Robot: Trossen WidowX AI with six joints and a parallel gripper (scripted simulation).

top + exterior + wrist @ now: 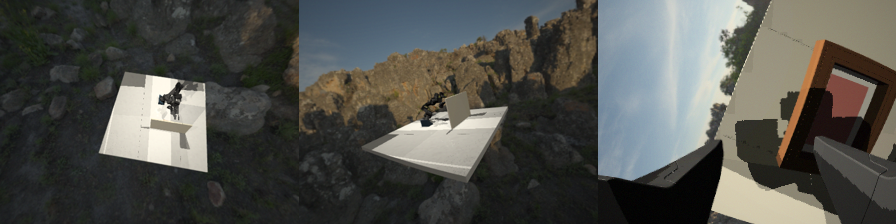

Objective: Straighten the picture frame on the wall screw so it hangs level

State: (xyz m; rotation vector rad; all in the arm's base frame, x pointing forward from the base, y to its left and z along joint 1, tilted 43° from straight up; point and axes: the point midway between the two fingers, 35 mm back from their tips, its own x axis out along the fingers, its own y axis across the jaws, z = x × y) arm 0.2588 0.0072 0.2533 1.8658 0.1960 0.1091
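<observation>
Hanging on wall (170, 126) (458, 110) (758, 90), frame (853, 57) was unheld; tool (176, 117) (445, 96) (768, 145) stood apart. Level remained unconfirmed; check, perhaps another notch shift, seemed left.

A rectangular orange-brown picture frame (809, 102) with a pale-bordered red picture is seen against the upright beige wall panel (171, 126) (458, 109) (795, 45), partly shadowed.
</observation>
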